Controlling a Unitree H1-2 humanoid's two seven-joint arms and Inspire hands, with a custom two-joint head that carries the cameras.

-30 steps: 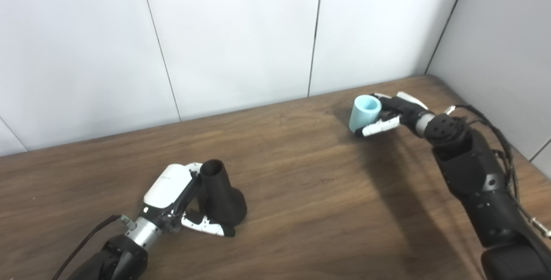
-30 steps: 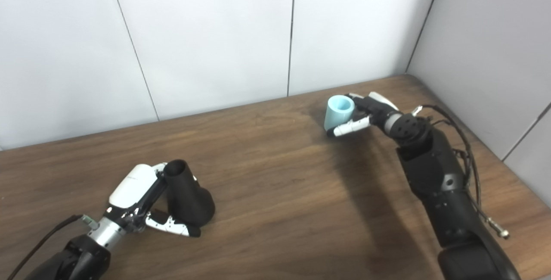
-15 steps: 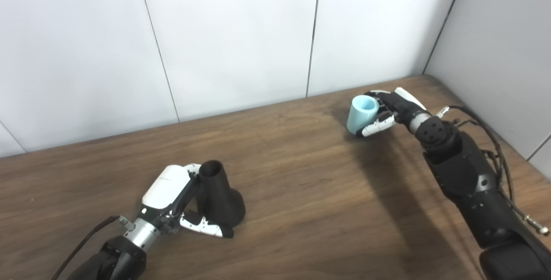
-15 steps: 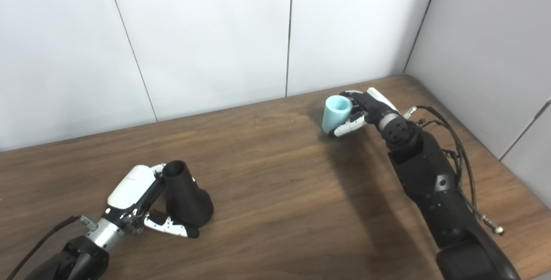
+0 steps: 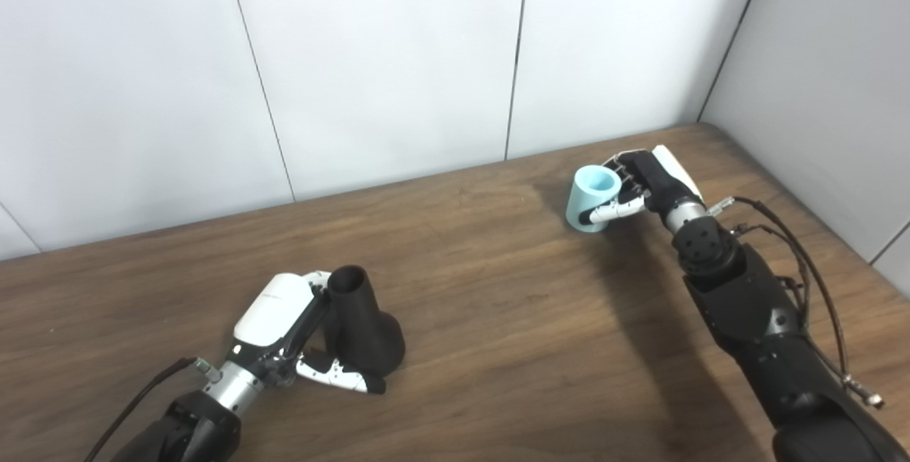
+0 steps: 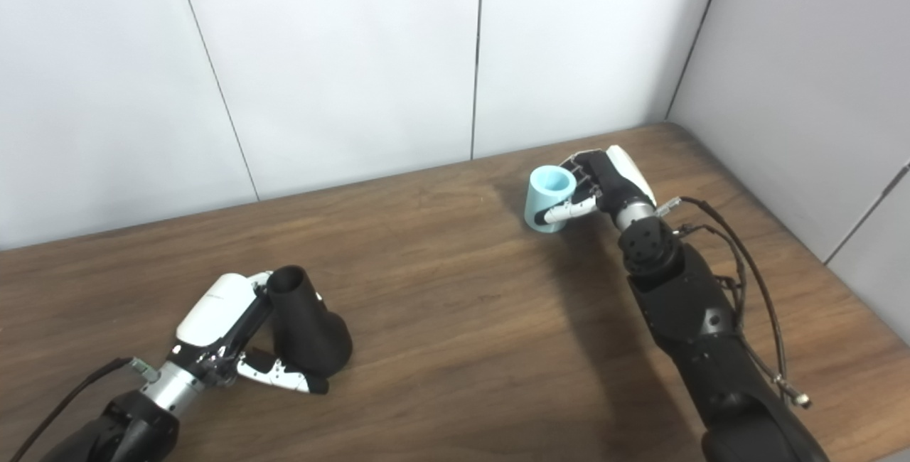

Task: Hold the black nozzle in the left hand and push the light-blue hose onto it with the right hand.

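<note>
Two parts remain well apart. Left hand (image 5: pixel 284 337) clasps the nozzle (image 5: pixel 359 323) upright near the tabletop's (image 5: pixel 498 320) front-left edge, mouth up. Right hand (image 5: pixel 643 181) grips the hose (image 5: pixel 591 199) toward the back-right corner, open end upward. Judgement: hose must travel leftward and forward.

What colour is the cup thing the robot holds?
Light blue hose, clearest in the left eye view.

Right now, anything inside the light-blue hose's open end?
The light-blue hose, gripped by the right hand, shows an open mouth with only pale blue inner wall visible. Nothing is seen inside, but the deeper bore is hidden from both views.
</note>
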